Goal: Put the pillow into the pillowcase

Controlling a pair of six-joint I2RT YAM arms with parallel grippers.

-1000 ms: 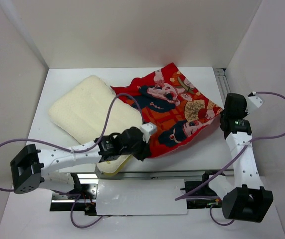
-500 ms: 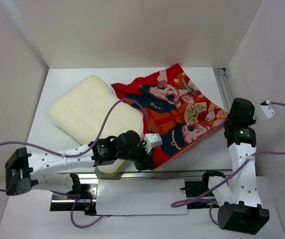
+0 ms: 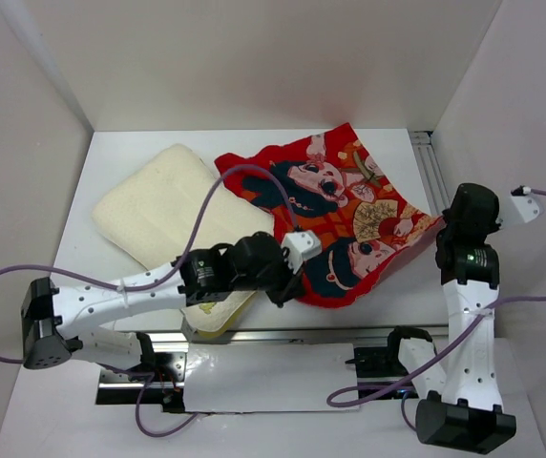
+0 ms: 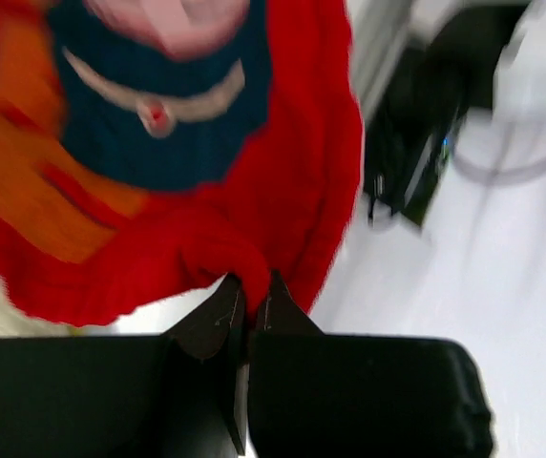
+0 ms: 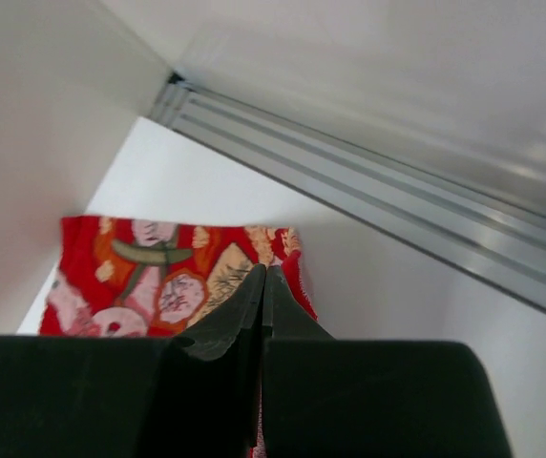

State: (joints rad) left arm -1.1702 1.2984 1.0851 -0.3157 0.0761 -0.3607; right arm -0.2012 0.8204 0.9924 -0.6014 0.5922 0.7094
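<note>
Pillow (image 3: 154,205): flat on the tabletop (image 3: 388,286), left of and beyond the left end effector (image 3: 290,286). Its near corner lies under that arm, and all of it is outside the case.
Left end effector: fingers together, clamped on a bunched fold at the near edge of the pillowcase (image 3: 349,205).
Pillowcase: printed side up and rumpled, spread between the two end effectors.
Right end effector (image 3: 442,232): fingers together at the pillowcase's right corner; I cannot tell whether cloth is caught between them.
Handling, pillowcase: likely thin, limp and light, so it sags and slips. Pinch a single layer at the open hem so the mouth parts.
Handling, pillow: probably soft, squashy and fuzzy enough to drag on cloth. Grip deep at a corner.
</note>
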